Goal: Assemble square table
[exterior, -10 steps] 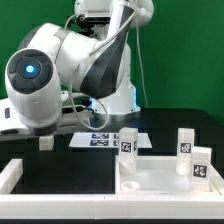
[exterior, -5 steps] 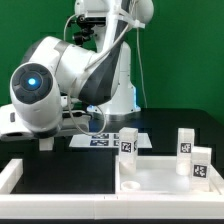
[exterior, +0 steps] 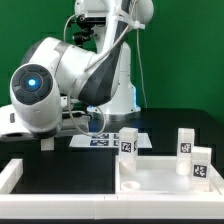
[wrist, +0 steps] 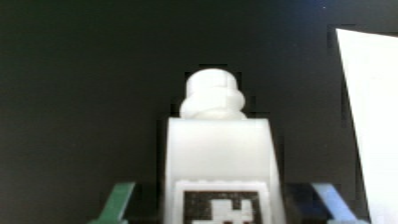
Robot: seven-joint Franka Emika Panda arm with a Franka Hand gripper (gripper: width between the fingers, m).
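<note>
Wall of low white plastic [exterior: 60,195] runs nearest, bordering the large flat white square panel [exterior: 150,180] with three short white tagged legs [exterior: 127,143] upright on it at the exterior view's right. Farther left, over the black tabletop [exterior: 170,122], the hand [exterior: 45,142] grips a fourth white leg [wrist: 221,150] between its fingers [wrist: 118,200]. Behind lies the marker board [exterior: 100,140].

Ext cam: low, close front view of arm [exterior: 70,75] and table. Wrist cam: looks along gripper, very near leg [wrist: 221,150].
</note>
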